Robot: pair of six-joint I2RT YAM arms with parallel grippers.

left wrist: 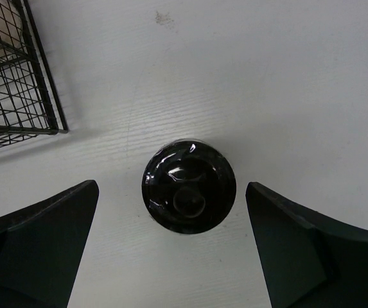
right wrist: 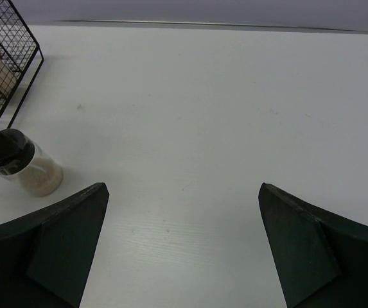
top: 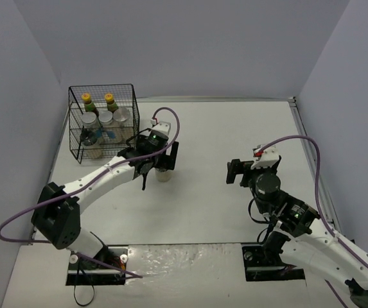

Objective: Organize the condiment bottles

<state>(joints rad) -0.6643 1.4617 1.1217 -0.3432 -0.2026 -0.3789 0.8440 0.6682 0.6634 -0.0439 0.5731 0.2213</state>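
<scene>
A short spice jar with a black lid (left wrist: 189, 186) and pale powder stands on the table just right of the black wire rack. It also shows in the top view (top: 164, 175) and the right wrist view (right wrist: 35, 174). My left gripper (top: 157, 164) is open above it, one finger on each side of the lid, not touching. In the rack stand two sauce bottles with yellow caps (top: 87, 99) (top: 110, 99) and three silver-lidded jars (top: 105, 118), with another jar lower down (top: 91, 137). My right gripper (top: 238, 172) is open and empty over bare table.
The black wire rack (top: 132, 96) stands at the table's back left, near the left wall; its corner shows in the left wrist view (left wrist: 42, 96) and the right wrist view (right wrist: 23, 61). Walls close in the table on three sides.
</scene>
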